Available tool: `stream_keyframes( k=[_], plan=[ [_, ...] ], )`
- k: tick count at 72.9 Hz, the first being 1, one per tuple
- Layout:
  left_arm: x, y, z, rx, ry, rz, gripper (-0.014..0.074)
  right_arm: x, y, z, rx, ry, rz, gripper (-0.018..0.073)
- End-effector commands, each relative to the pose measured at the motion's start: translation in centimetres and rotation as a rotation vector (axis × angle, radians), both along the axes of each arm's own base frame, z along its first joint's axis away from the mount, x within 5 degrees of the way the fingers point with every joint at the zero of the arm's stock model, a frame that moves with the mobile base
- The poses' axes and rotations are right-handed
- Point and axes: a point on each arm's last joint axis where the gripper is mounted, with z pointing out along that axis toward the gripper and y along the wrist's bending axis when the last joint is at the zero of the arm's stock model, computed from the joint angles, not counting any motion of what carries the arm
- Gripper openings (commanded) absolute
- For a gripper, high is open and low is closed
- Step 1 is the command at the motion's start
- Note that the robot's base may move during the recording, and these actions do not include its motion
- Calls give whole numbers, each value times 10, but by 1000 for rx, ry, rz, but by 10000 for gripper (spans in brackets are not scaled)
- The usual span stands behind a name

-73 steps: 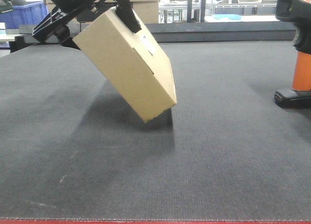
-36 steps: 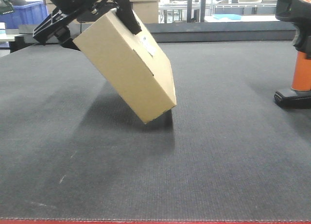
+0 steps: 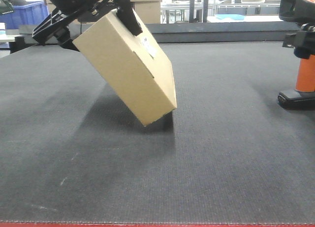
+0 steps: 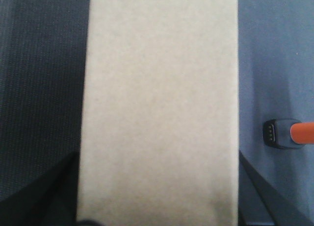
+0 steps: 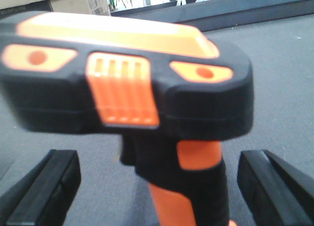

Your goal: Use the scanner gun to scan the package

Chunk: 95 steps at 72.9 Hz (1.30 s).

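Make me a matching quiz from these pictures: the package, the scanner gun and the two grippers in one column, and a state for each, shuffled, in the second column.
Column one:
1. package
2. scanner gun
3. left gripper
4. right gripper

Column two:
A. open, one finger on either side of an orange handle
B. tan, steeply tilted
C. clamped on the upper end of a box
D. standing upright on its black base

Pairs: 1-B, 2-D, 3-C, 4-A.
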Motion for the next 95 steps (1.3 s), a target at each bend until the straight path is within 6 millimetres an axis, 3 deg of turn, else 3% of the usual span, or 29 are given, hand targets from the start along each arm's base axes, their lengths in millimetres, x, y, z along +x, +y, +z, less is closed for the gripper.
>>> stream_keyframes(
  k=[1, 50, 61, 82, 95],
  plan=[
    [0, -2, 5, -3, -24, -6, -111, 7, 0, 0, 1, -34, -7, 561],
    [-1, -1, 4, 15, -15, -16, -111, 14, -6, 2, 30, -84, -73, 540],
    [-1, -1, 4, 15, -15, -16, -111, 14, -6, 2, 30, -84, -73, 358],
    [-1, -1, 4, 15, -15, -16, -111, 14, -6, 2, 28, -86, -70, -167],
    [-1, -1, 4, 15, -15, -16, -111, 13, -5, 9, 25, -117, -65, -167]
  ],
)
